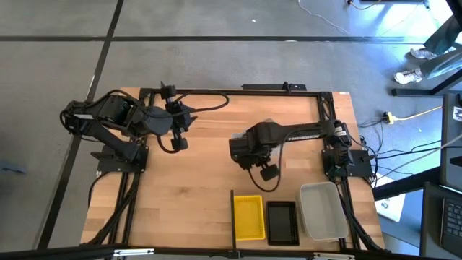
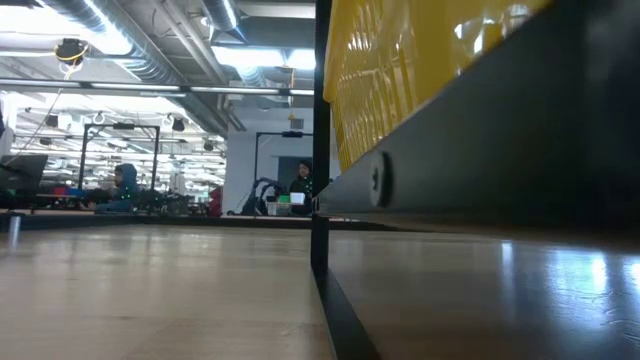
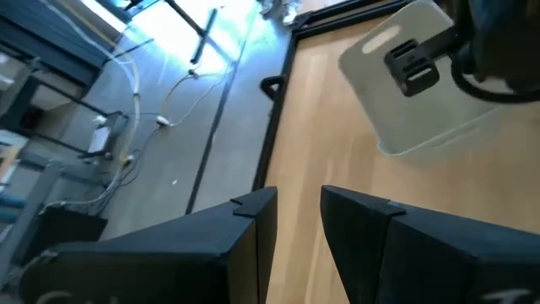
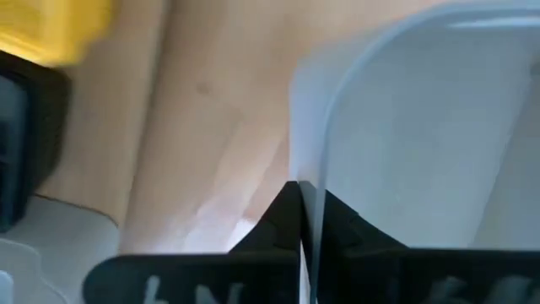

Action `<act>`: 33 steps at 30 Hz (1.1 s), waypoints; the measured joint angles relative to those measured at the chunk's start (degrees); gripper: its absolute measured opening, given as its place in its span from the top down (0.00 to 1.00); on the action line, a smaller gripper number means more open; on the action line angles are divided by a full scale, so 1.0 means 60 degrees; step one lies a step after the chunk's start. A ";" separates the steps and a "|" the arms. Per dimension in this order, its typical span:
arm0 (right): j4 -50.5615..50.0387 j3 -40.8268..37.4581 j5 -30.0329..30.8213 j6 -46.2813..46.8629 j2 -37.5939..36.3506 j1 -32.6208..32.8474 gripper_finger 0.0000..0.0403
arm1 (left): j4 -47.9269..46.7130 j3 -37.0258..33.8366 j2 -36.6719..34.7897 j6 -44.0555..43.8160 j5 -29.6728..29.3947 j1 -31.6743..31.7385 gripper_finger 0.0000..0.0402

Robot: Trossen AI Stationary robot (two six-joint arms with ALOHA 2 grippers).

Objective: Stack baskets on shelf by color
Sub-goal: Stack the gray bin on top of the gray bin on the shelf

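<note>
Three baskets stand side by side at the table's near edge, right of a thin dark divider [image 1: 232, 215]: yellow [image 1: 249, 217], black [image 1: 281, 222] and translucent grey-white [image 1: 323, 211]. My right gripper [image 1: 267, 173] hovers over the table's middle, just beyond them, shut on another translucent grey-white basket [image 4: 422, 127]. That basket also shows in the left wrist view [image 3: 413, 84], but hardly in the high view. My left gripper [image 1: 179, 141], [image 3: 295, 236] is open and holds nothing, over the table's far left part. My right gripper pinches the translucent basket's side wall at its rim [image 4: 302, 198], one finger inside the basket and one outside. The fingers come from above. In the left wrist view the basket [image 3: 439, 127] is tilted and looks clear of the tabletop.
The low view is filled by the yellow basket [image 2: 400, 70] and the upright divider [image 2: 320, 150] close up, with bare wood to their left. People sit in the room beyond the table. Cables run along the table's dark frame [image 1: 216, 92].
</note>
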 joint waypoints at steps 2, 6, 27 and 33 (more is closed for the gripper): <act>0.0059 0.0450 -0.0339 -0.0477 -0.0080 0.0166 1.00 | 0.0004 0.0000 0.0000 -0.0017 0.0132 0.0000 0.78; 0.0061 0.1383 -0.1237 -0.1714 -0.0337 0.0534 1.00 | 0.0000 0.0000 0.0000 -0.0023 0.0138 0.0000 0.78; 0.0012 -0.0554 -0.1924 0.1815 -0.5052 0.2863 1.00 | 0.0047 0.0000 0.0000 -0.0014 0.0143 -0.0004 0.78; 0.0040 -0.1046 -0.2278 0.2737 -0.6190 0.4108 1.00 | 0.0255 0.0000 0.0000 -0.0025 0.0070 0.0000 0.78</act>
